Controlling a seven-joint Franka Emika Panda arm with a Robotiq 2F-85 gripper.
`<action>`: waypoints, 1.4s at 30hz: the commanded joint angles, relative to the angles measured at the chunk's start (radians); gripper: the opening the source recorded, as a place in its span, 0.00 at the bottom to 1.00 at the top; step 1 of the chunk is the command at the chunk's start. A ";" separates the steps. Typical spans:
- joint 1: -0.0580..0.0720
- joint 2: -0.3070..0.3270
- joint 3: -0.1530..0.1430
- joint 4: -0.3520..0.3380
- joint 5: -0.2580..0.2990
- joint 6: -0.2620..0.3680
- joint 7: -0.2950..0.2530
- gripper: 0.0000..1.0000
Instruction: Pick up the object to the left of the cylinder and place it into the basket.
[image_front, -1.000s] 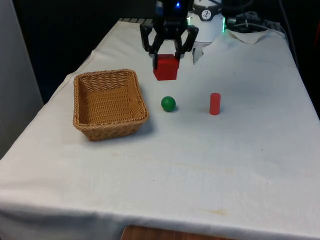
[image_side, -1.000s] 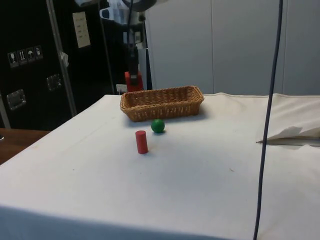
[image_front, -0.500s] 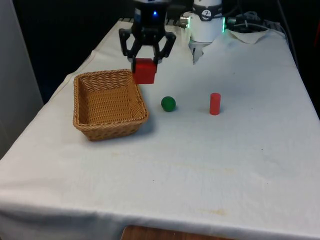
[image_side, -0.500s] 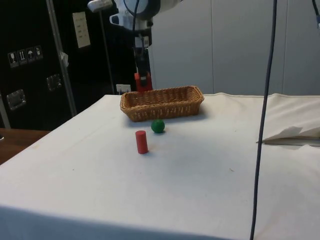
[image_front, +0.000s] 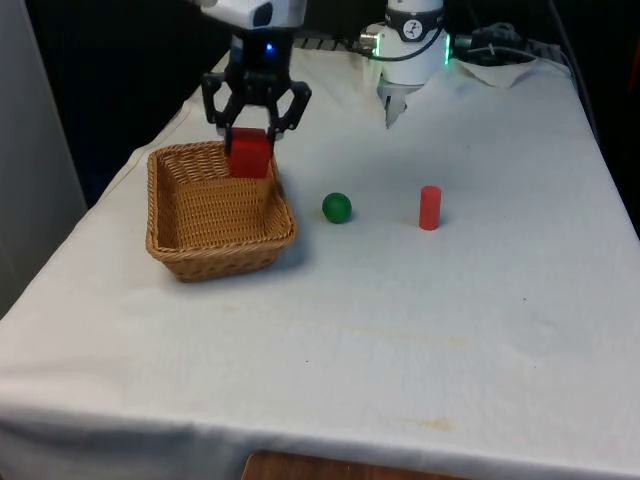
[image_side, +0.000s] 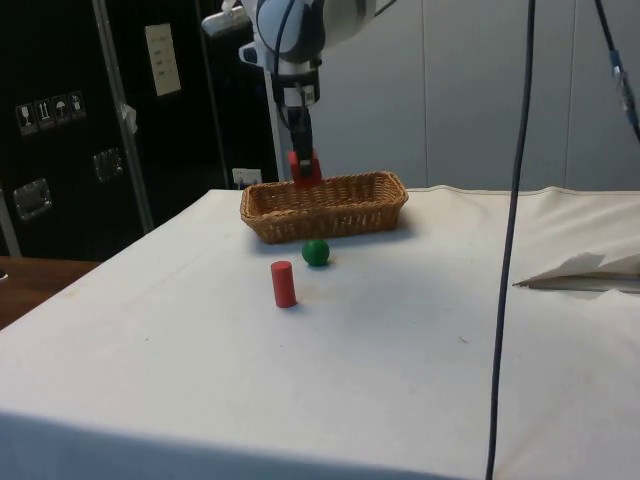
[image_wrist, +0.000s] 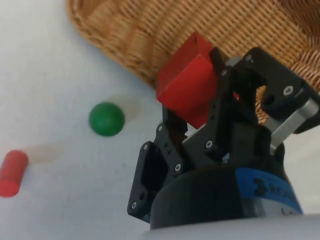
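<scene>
My gripper (image_front: 250, 138) is shut on a red cube (image_front: 250, 154) and holds it in the air over the far right part of the wicker basket (image_front: 170, 240), as the front view shows it. From the side, the red cube (image_side: 304, 168) hangs just above the basket's rim (image_side: 325, 183), still in the gripper (image_side: 301, 150). The wrist view has the red cube (image_wrist: 187, 86) between the fingers, with the basket's weave (image_wrist: 145, 30) beneath. A green ball (image_front: 337, 207) lies on the cloth between the basket and an upright red cylinder (image_front: 430, 207).
The green ball (image_side: 316, 251) and red cylinder (image_side: 283, 283) stand on the white cloth in front of the basket in the side view. The basket's inside holds nothing. Crumpled white cloth (image_side: 585, 268) lies at the table's edge.
The gripper has carried the red cube steadily towards the front view's left, from behind the green ball to above the basket. The ball, cylinder and basket have not moved.
</scene>
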 joint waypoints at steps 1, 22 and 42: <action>-0.015 0.010 0.006 0.005 0.012 0.012 -0.017 0.02; -0.060 0.155 -0.017 0.020 0.248 0.155 -0.204 0.02; -0.068 0.232 -0.014 0.042 0.531 0.151 -0.385 0.02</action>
